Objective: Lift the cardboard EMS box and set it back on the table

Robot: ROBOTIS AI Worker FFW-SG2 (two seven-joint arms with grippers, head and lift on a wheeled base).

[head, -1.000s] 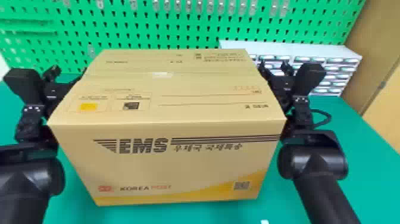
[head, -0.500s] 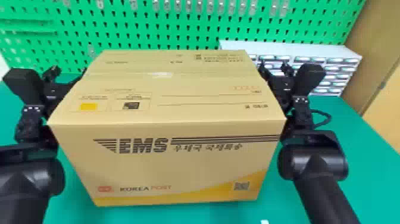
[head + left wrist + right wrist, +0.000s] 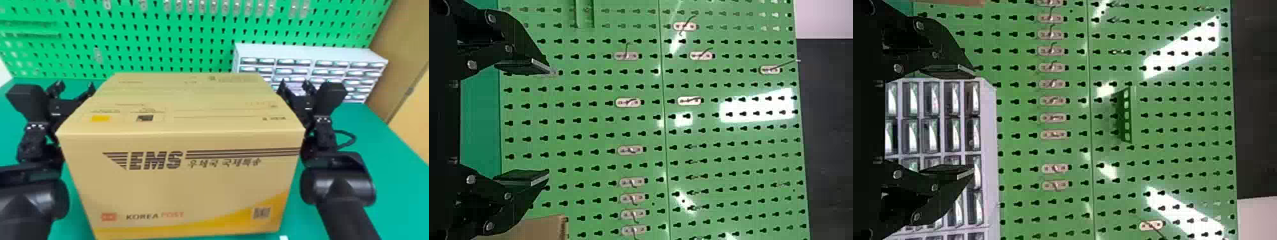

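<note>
The EMS box [image 3: 182,188] is flanked left and right by the arms, over the near part of the table [image 3: 389,153]. Placement for the lift looks finished; whether the underside has been cleared cannot be told, and the setting-down seems still to be done. Beyond its sides, the left gripper [image 3: 548,120] and right gripper [image 3: 974,121] are spread, nothing pinched.

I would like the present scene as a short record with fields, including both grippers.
box: cardboard, closed, between the arms
left gripper: open, at box's left
right gripper: open, at box's right
table: green
behind: green board with holes; drawer cabinet at right
unclear: whether the box touches the table
</note>
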